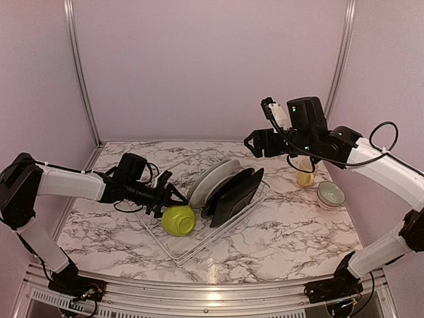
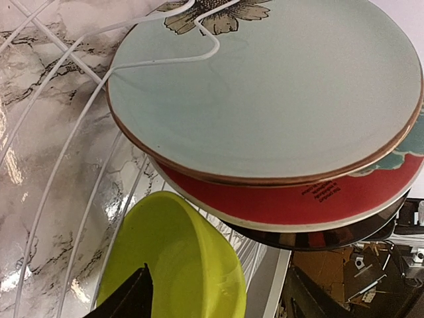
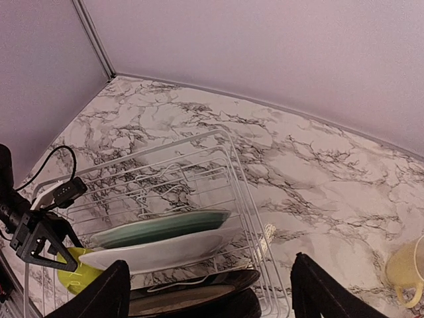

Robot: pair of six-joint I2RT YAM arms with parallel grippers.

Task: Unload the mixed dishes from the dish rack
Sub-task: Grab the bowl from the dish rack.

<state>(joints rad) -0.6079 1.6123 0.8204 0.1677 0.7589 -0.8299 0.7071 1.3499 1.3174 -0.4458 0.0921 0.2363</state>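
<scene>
Rack (image 1: 218,235): lies flat mid-table; we judge a snagged wire could drag it along with any lifted dish.
Plates (image 1: 213,177): lean on edge in the rack, packed together; we expect a nudge to topple them.
Lime bowl (image 1: 179,220): tilted in the rack's near-left end, just beside the plates; its smooth curved wall may slip from a shallow pinch.
Left gripper (image 1: 171,197): jaws apart, either side of the bowl's near edge, no clamp visible.
Right gripper (image 1: 256,144): wide, empty, high over the rack's far end.
Mug (image 1: 305,177): on the table, right of the rack.
</scene>
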